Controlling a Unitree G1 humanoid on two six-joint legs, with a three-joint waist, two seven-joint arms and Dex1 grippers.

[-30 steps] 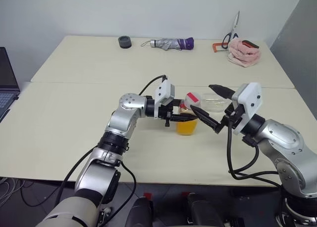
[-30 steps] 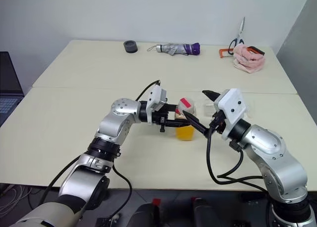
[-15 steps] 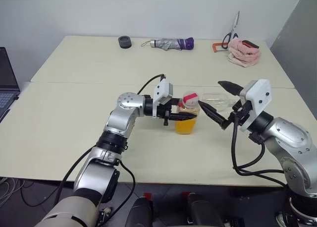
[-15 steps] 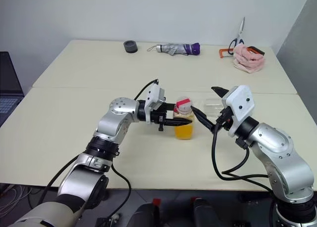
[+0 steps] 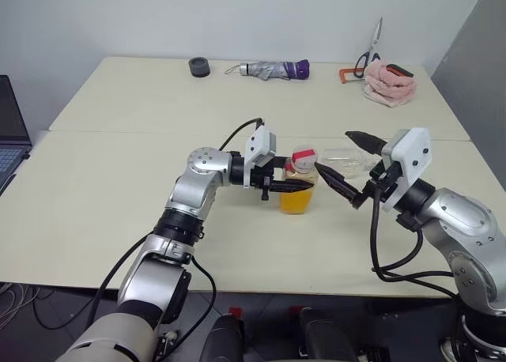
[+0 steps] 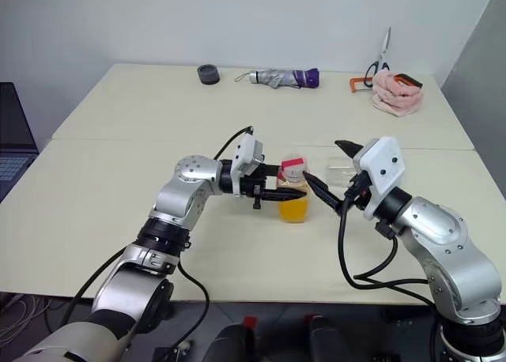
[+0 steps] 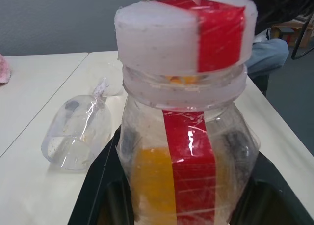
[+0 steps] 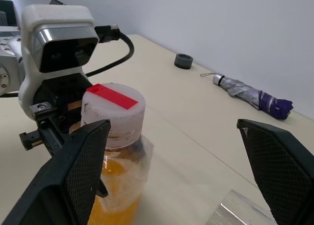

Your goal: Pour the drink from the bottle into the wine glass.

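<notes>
A: Bottle [image 5: 298,184] upright mid-table [image 5: 118,172], clamped by left gripper [image 5: 291,186] to steady it, cap [image 8: 113,114] on.

B: Right gripper [image 5: 341,161] spread wide beside cap, probably for unscrewing. Wine glass [image 7: 78,134] lying tipped just behind.

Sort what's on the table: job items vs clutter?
Job: bottle with cap on, held upright by the left pincer; drink inside it; wine glass lying on its side behind the bottle; right pincer, open beside the cap.

Clutter: umbrella, black ring, scissors, pink cloth, laptop.
</notes>
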